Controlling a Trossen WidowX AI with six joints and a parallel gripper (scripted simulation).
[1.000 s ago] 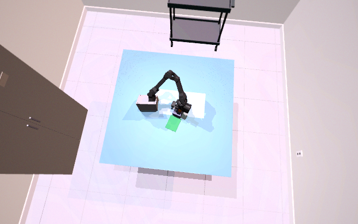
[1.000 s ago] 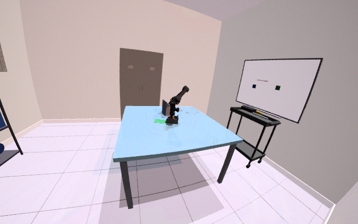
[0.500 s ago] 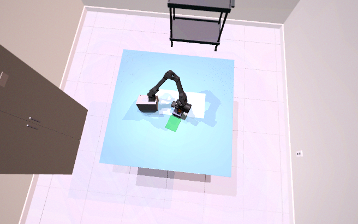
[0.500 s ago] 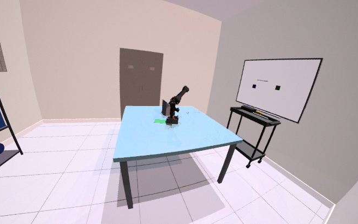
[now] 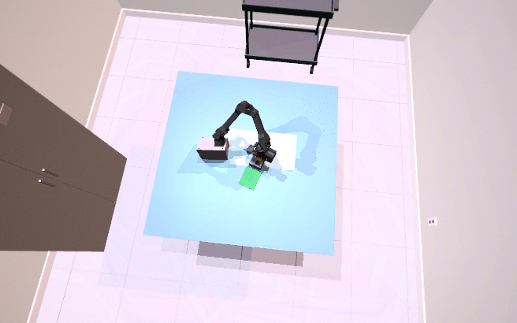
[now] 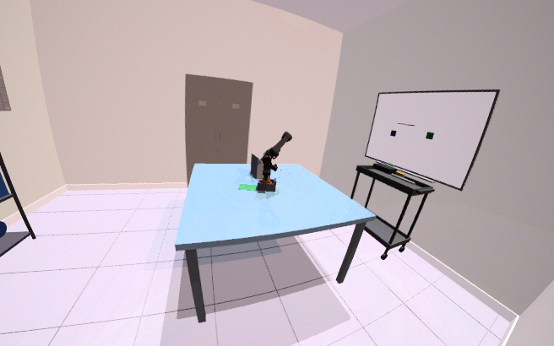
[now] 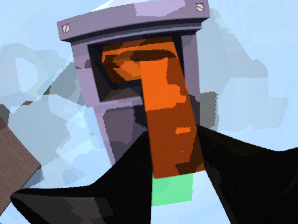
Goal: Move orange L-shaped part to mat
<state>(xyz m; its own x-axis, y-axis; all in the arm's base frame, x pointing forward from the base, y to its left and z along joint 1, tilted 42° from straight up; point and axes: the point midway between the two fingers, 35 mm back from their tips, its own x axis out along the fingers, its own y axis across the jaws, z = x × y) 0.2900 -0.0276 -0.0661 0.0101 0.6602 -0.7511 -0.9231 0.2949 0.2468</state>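
Note:
The orange part (image 5: pixel 258 159) (image 6: pixel 267 181) (image 7: pixel 167 120) is tilted in the grey tray (image 5: pixel 256 165) (image 6: pixel 266 187) (image 7: pixel 135 21). In the wrist view its L-shaped end sits low in the far side of the pocket, and its straight end is raised and covers the tray's near rim. My gripper (image 7: pixel 170 133) is shut on the raised straight end, one black finger at each side. The fingertips are too small to make out in the top and exterior views. The green mat (image 5: pixel 249 179) (image 6: pixel 246 187) (image 7: pixel 172 191) lies beside the tray, past the raised end, with nothing on it.
A box with a pale top (image 5: pixel 212 143) stands by the arm's base, left of the tray in the top view. A white sheet (image 5: pixel 287 154) lies on the blue table (image 5: pixel 212 208) (image 6: pixel 227 214) under the arm. A black cart (image 5: pixel 282 60) (image 6: pixel 393 182) stands off the table.

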